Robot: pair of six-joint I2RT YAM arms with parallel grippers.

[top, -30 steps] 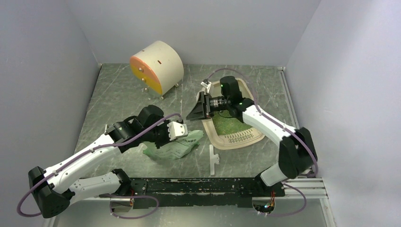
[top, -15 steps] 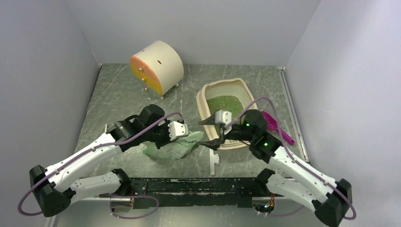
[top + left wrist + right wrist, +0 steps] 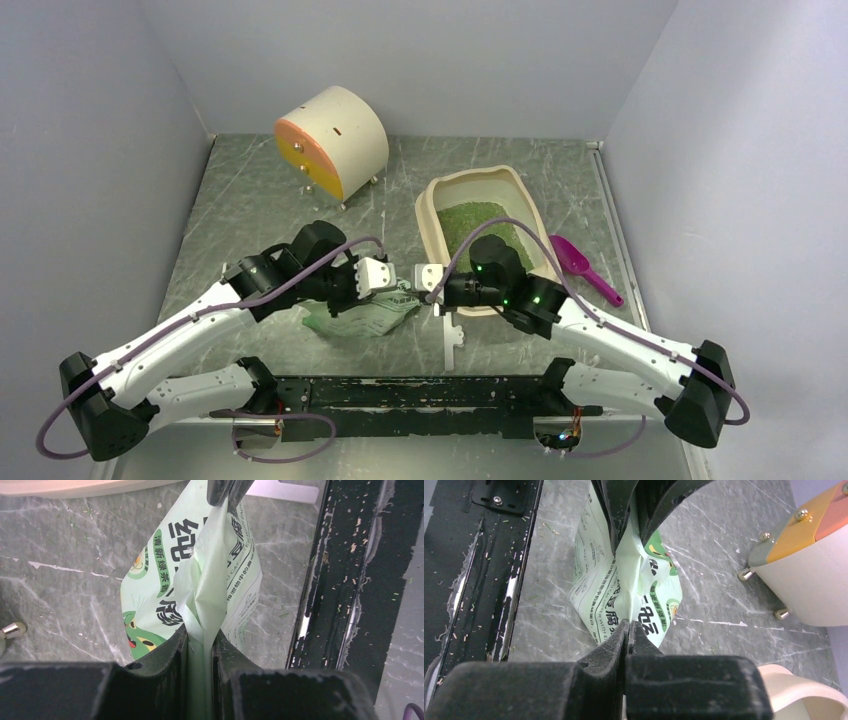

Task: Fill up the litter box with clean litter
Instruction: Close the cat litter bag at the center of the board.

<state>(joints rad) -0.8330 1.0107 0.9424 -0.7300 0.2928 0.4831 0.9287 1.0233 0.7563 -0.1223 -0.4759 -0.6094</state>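
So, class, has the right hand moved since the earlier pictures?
Yes. The right hand went from over the litter box nearer, onto the bag.

right pincer [image 3: 628, 625] moved off litter box [image 3: 430, 222], over to bag [image 3: 624, 585], apparently clamped on its edge

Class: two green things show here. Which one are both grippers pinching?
The printed light-green bag, clamped by left gripper and right gripper; the green litter lies untouched in the litter box.
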